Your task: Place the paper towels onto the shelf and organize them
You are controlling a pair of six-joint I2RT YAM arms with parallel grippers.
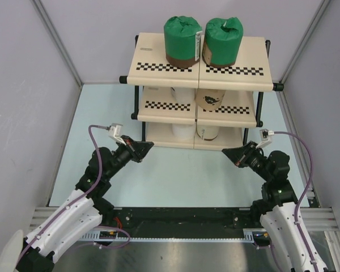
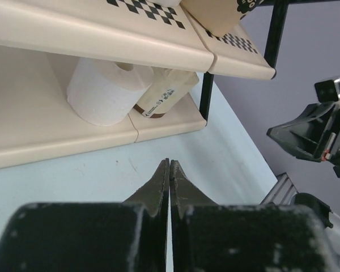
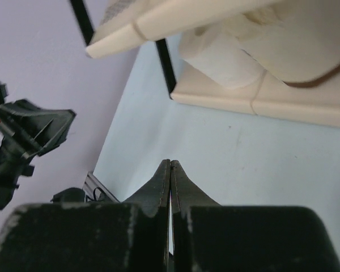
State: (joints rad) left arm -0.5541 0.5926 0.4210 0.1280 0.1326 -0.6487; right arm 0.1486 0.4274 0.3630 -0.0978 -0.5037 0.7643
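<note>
All the paper towels I can see stand on the shelf [image 1: 153,56]. Two green-wrapped rolls [image 1: 182,41] [image 1: 222,39] sit side by side on the top tier. A white roll [image 1: 181,94] and a tan roll [image 1: 212,98] sit on the middle tier, partly hidden by the top panel. On the bottom tier a bare white roll [image 2: 102,92] stands beside a cream-wrapped roll [image 2: 165,97]. My left gripper [image 1: 151,145] and right gripper [image 1: 224,151] hover shut and empty over the table in front of the shelf, tips pointing toward each other.
The pale blue table [image 1: 175,175] stretches between the shelf and the arm bases. Grey walls with metal posts [image 1: 56,42] enclose the sides and back. A black rail [image 1: 181,215] runs along the near edge.
</note>
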